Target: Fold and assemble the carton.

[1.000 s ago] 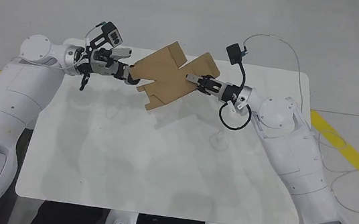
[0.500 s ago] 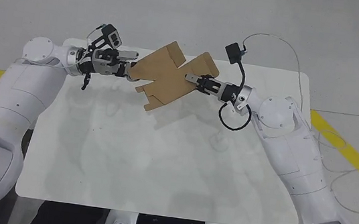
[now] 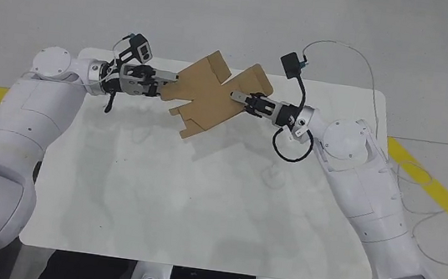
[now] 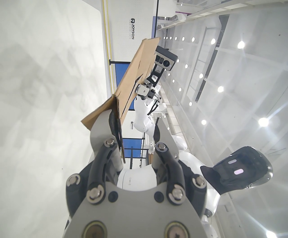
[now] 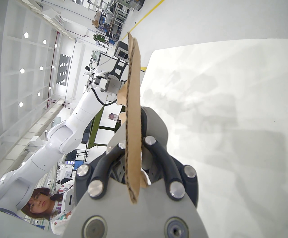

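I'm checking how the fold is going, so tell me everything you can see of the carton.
The carton is a flat sheet of brown corrugated cardboard with flaps parted by notches. It hangs tilted above the far side of the table, not resting on it. The right gripper is shut on one edge. At the opposite edge the left gripper is open, with one finger against the cardboard.

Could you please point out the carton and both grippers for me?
carton (image 3: 212,96): top view, middle of its flat brown panel.
left gripper (image 4: 133,122): left wrist view, gap between its open fingertips.
right gripper (image 5: 134,117): right wrist view, between the fingertips clamping the carton's edge.
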